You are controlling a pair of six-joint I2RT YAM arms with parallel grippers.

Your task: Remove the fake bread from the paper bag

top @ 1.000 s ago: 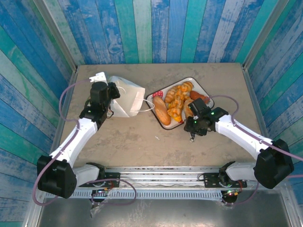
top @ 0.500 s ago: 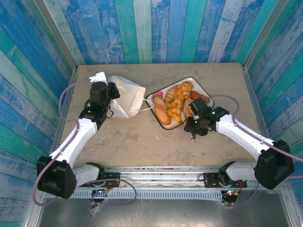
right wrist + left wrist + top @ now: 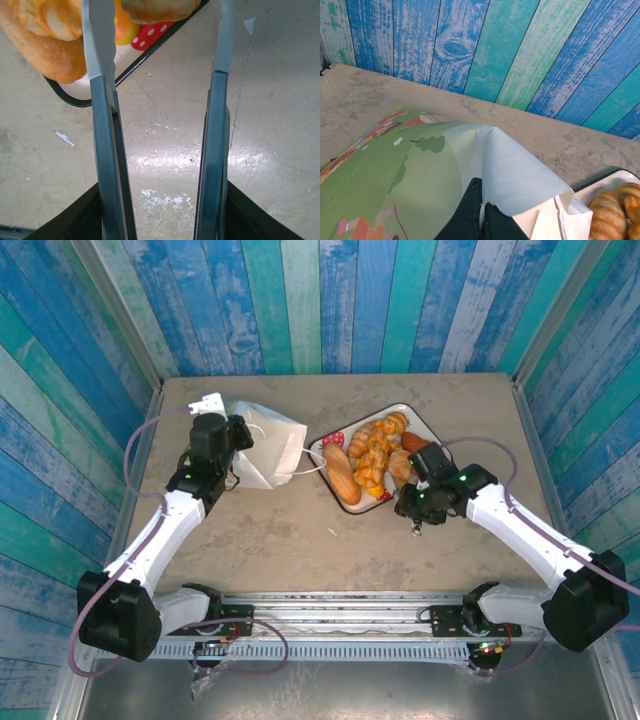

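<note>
The paper bag lies tipped on the table at the back left, its mouth and cord handles toward the tray. My left gripper is shut on a fold of its paper; in the left wrist view the black fingers pinch the white edge beside the green printed side. Several pieces of fake bread lie piled on the strawberry-print tray. My right gripper hangs open over bare table just off the tray's near right corner, nothing between its fingers. The bag's inside is hidden.
In the right wrist view the tray's black rim and a tan loaf sit just ahead of the fingers. Blue and green plank walls enclose the table on three sides. Open tabletop lies between the arms.
My right arm has drawn a little to the right, away from the tray's corner. The left arm and the bag have stayed still.
</note>
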